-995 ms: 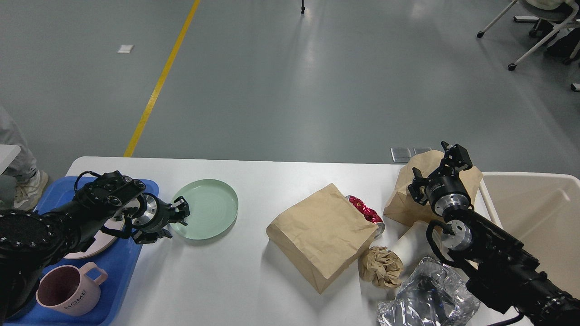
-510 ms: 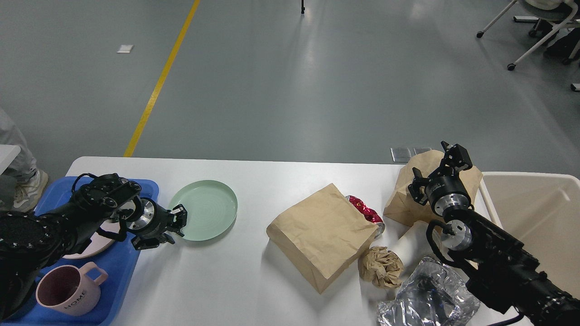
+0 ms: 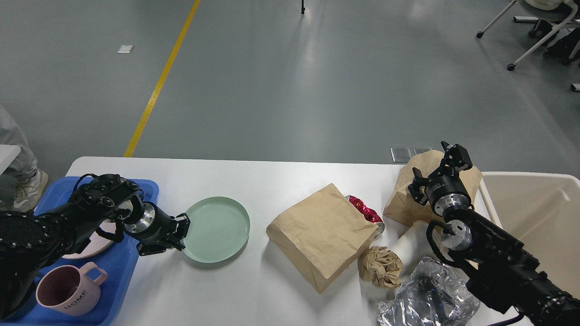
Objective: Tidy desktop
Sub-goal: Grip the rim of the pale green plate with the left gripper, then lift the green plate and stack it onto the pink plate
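A wide white worktop (image 3: 253,181) fills the lower view. The left end effector (image 3: 180,235) pinches the green plate's (image 3: 217,228) near rim, likely to shift it traywards. The right end effector (image 3: 446,170) hangs open above a paper bag (image 3: 403,199).

One worktop (image 3: 253,181), holding one green plate (image 3: 217,229), one blue tray (image 3: 118,265) and two brown paper bags: the larger (image 3: 319,236) near the middle, the other (image 3: 408,199) at the right. Also one crumpled paper ball (image 3: 381,266), one red shiny wrapper (image 3: 364,212), one clear plastic bag (image 3: 426,299), one pink mug (image 3: 70,290) and one pale plate (image 3: 93,244) on the tray. One beige bin (image 3: 539,213) at the right edge, plus two black arms, each ending in one tool: left (image 3: 177,233), right (image 3: 446,160).
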{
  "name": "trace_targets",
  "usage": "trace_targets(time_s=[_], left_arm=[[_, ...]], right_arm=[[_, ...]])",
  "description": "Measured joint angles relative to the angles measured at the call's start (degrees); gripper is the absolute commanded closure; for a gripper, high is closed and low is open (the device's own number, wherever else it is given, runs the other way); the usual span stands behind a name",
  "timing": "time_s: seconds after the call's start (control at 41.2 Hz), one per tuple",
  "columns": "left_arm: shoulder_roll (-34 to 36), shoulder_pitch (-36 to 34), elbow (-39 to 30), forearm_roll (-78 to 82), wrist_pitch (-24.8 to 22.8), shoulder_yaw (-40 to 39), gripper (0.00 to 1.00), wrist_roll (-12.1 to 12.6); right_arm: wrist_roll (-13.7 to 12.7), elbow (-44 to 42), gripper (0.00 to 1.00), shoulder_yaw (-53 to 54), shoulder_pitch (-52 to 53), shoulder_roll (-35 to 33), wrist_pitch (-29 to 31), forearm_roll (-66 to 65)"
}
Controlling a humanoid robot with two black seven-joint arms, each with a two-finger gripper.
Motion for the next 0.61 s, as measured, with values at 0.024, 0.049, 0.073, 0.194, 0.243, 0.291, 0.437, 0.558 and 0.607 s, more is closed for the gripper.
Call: trace_targets(time_s=[0.024, 0.049, 0.073, 0.194, 0.243, 0.291, 0.437, 0.558, 0.607], left_arm=[[0.00, 0.00, 0.00, 0.00, -0.01, 0.01, 1.00, -0.01], [0.00, 0.00, 0.00, 0.01, -0.01, 0.02, 1.00, -0.01], [0.00, 0.00, 0.01, 0.00, -0.02, 0.03, 1.00, -0.02], [0.00, 0.03, -0.03, -0.01, -0.02, 0.12, 1.00, -0.03], [0.00, 0.03, -0.11, 0.00, -0.12, 0.14, 1.00, -0.03], [0.02, -0.07, -0.15, 0.00, -0.30, 0.15, 1.00, 0.01], [2.16, -1.73, -0.16, 0.02, -2.74, 0.10, 1.00, 0.65], [5.06, -4.22, -0.09, 0.05, -6.10, -0.10, 1.00, 1.34], [6.48, -5.71, -0.02, 0.08, -7.60, -0.12, 1.00, 1.59]], right_arm=[[0.00, 0.00, 0.00, 0.00, 0.00, 0.00, 0.00, 0.01], [0.00, 0.00, 0.00, 0.00, 0.00, 0.00, 0.00, 0.01], [0.00, 0.00, 0.00, 0.00, 0.00, 0.00, 0.00, 0.00], [0.00, 0.00, 0.00, 0.00, 0.00, 0.00, 0.00, 0.03], [0.00, 0.00, 0.00, 0.00, 0.00, 0.00, 0.00, 0.03], [0.00, 0.00, 0.00, 0.00, 0.00, 0.00, 0.00, 0.03], [0.00, 0.00, 0.00, 0.00, 0.00, 0.00, 0.00, 0.03], [0.00, 0.00, 0.00, 0.00, 0.00, 0.00, 0.00, 0.03], [0.00, 0.00, 0.00, 0.00, 0.00, 0.00, 0.00, 0.04]])
